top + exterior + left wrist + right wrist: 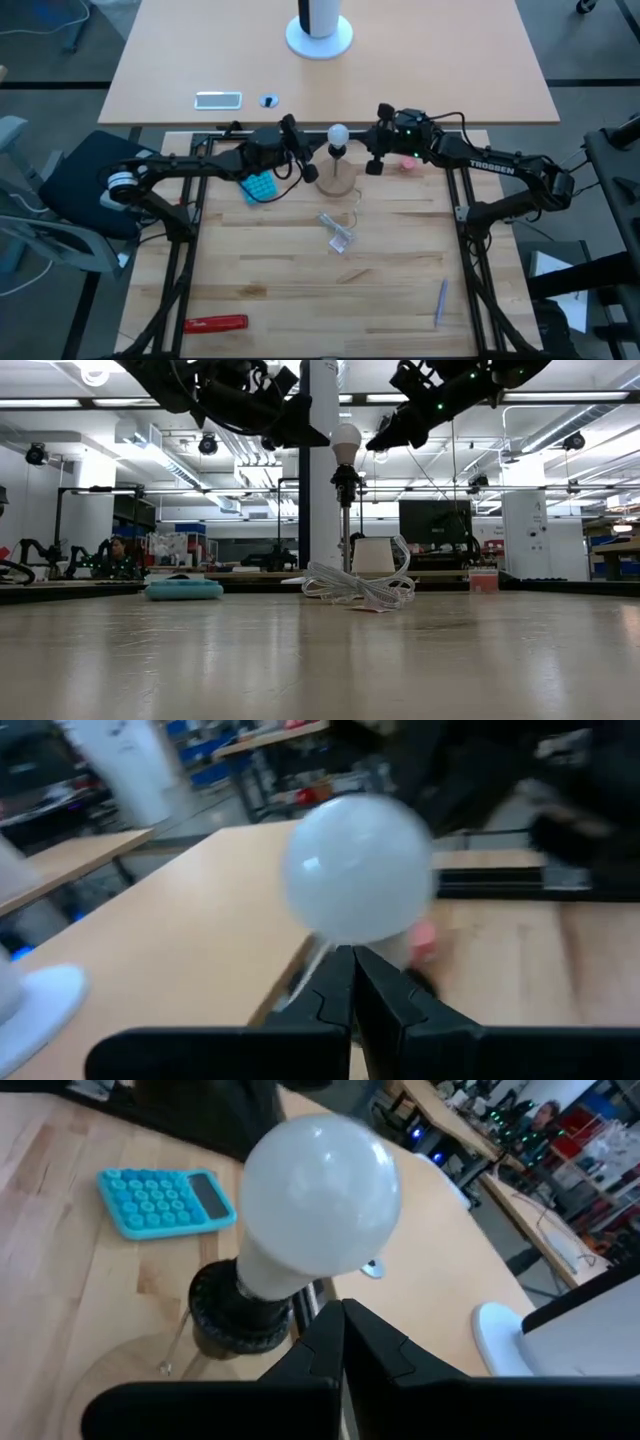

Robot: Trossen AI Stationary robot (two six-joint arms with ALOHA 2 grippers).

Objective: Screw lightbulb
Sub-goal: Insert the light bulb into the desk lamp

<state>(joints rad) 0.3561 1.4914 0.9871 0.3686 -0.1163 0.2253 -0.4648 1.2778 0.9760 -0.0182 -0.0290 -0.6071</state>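
Over on the left, a red-handled tool (215,323) lies near the table's front edge, and a blue calculator (259,187) sits just beside the left arm. The left gripper (309,171) hangs just left of the lamp, its fingers (335,1005) pressed together with nothing between them; from its own camera the bulb shows only as a blurred white ball, and the socket under it is hidden.

At the middle, the lightbulb (339,132) stands upright in a black socket (232,1312) on a thin stem (347,530) rising from a round wooden base (337,183). Whether its threads are fully seated I cannot tell, since the socket covers them. A white cord (360,586) lies coiled in front of the base, and a clear wrapper (338,235) rests a little nearer the front.

To the right, the right gripper (374,165) hovers just beside the bulb, clenched on nothing, fingers (345,1345) meeting below the globe. A small pink thing (409,162) is half hidden under that arm. Farther right, near the front, lies a thin grey pen-like object (440,303).
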